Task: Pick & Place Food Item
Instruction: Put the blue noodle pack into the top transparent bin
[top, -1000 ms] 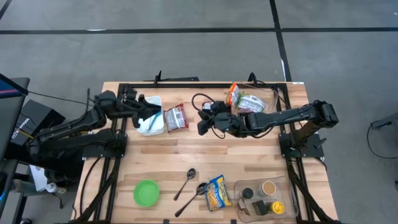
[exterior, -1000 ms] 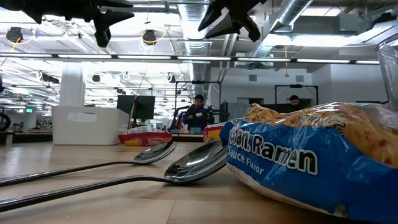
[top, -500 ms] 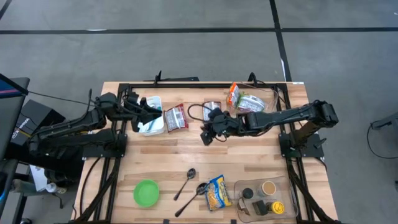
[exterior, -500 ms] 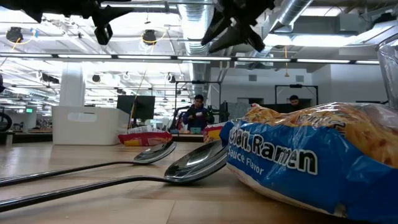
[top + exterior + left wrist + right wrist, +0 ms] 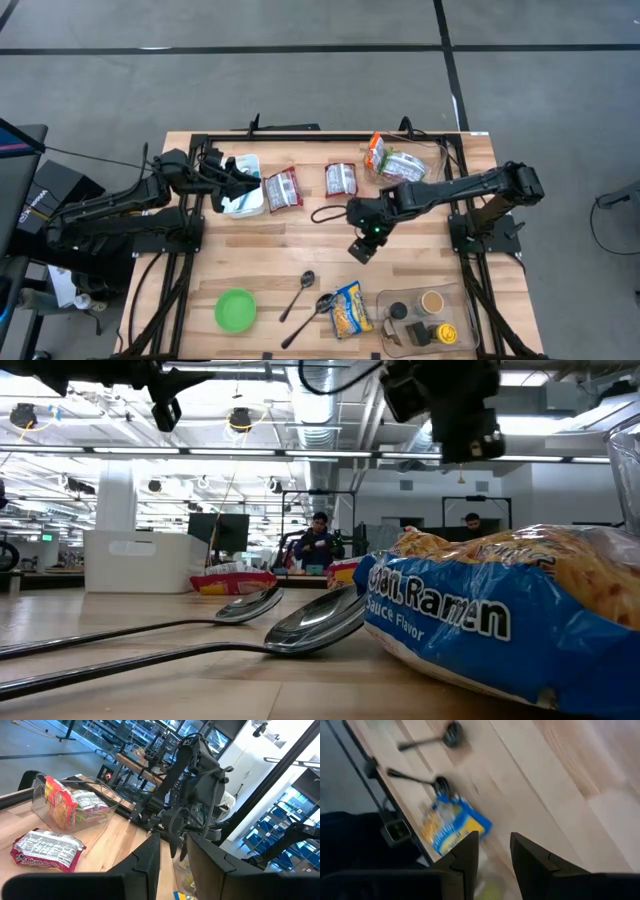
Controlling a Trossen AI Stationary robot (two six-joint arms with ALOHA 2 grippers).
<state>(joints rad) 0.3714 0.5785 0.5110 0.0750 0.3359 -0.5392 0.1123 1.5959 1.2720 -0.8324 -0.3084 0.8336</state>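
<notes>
The blue-and-yellow ramen packet (image 5: 348,308) lies flat near the front edge of the wooden table (image 5: 260,240), just beside the bowls of the two spoons (image 5: 312,300), and it serves as the landmark here. The right gripper (image 5: 361,249) hangs in the air behind the packet and apart from it, its fingers a narrow gap apart with nothing between them; its wrist camera looks down at the packet past both fingers. By my judgement the step in hand is the approach: the gripper should centre over the packet, widen its fingers before descending, and pinch across the packet's narrow width, clear of the spoon touching its side. The left gripper (image 5: 240,183) waits far behind the packet, over a white tub (image 5: 241,200), fingers likewise slightly apart and empty. Counted: one ramen packet in front, two small red-and-white packets (image 5: 283,189) behind, two spoons, one green bowl (image 5: 235,309), one clear tray of jars (image 5: 432,318), and one clear box of packets (image 5: 398,159).
</notes>
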